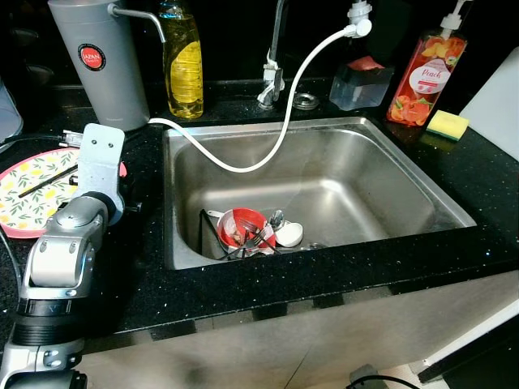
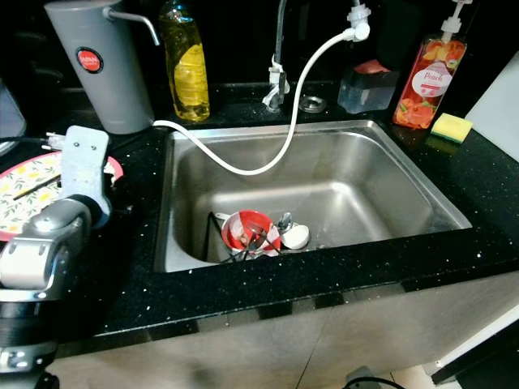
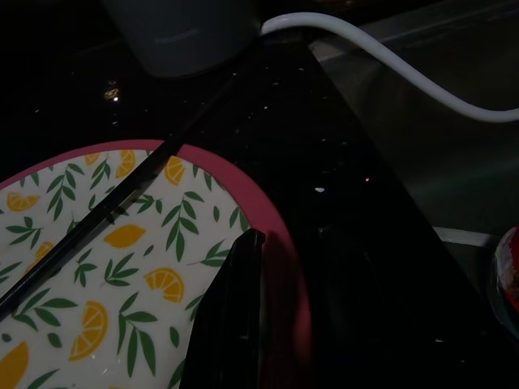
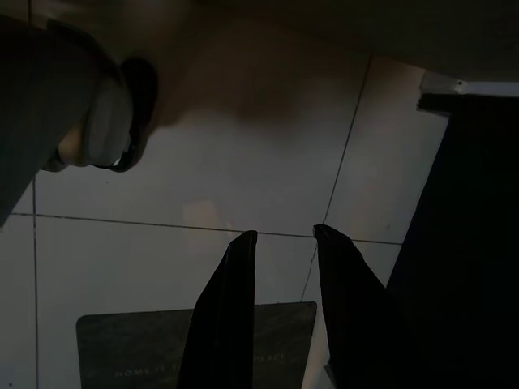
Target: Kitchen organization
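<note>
A lemon-patterned plate (image 1: 28, 198) with a pink rim lies on the black counter left of the sink, with black chopsticks (image 3: 97, 219) across it. My left arm (image 1: 81, 219) reaches over the plate's near right edge. My left gripper (image 3: 292, 237) is open, with one finger (image 3: 235, 316) above the plate's rim and the other dark against the counter. In the steel sink (image 1: 365, 174) a red bowl (image 1: 241, 227) with forks and a white spoon (image 1: 289, 235) sit on the bottom. My right gripper (image 4: 281, 237) hangs open over floor tiles.
Along the back stand a grey water jug (image 1: 101, 61), a yellow dish-soap bottle (image 1: 183, 61), the faucet (image 1: 273, 73), a clear holder (image 1: 361, 83) and a peach soap bottle (image 1: 426, 77). A white hose (image 1: 276, 138) loops into the sink. A yellow sponge (image 1: 448, 124) lies at the right.
</note>
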You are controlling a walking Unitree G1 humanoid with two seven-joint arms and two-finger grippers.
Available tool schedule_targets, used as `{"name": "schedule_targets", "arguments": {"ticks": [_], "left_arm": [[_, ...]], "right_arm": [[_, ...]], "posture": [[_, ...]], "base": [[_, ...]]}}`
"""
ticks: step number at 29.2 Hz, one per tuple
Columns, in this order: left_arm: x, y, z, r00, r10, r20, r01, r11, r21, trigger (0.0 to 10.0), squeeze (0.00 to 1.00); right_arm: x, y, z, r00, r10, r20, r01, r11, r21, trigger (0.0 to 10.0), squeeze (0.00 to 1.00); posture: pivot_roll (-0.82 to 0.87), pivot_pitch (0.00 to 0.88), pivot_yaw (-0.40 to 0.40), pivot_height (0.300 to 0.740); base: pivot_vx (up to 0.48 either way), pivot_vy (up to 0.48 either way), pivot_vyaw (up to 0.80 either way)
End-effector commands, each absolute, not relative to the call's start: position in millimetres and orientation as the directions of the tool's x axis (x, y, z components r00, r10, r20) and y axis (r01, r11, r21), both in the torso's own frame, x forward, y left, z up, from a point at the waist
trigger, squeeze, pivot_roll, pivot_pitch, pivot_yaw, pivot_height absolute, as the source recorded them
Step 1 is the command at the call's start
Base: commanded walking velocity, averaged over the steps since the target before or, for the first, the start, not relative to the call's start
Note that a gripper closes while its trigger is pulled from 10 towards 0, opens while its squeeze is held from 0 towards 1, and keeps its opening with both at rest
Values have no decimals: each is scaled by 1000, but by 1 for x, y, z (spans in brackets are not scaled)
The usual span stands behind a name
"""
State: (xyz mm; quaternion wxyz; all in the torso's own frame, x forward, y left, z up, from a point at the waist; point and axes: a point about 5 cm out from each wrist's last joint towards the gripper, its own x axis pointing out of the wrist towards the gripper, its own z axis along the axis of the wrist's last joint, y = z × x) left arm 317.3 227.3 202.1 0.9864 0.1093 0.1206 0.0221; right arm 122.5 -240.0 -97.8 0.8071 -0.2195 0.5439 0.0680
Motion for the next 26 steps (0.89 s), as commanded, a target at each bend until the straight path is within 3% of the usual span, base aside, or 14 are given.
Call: {"name": "schedule_targets", "arguments": {"ticks": [1,26], "left_arm": [[317,228,200,965,79,-249,-18,971,240,10000,0],[318,227,201,965,76,-250,-14,971,239,10000,0]], "right_arm": [[118,-238,-100,381,-127,-916,-360,892,-273,10000,0],[117,-237,-100,383,-132,-914,-384,878,-287,10000,0]], "posture": [[83,0,-38,740],[87,0,-35,740]], "base": [[0,0,0],[0,0,0]]}}
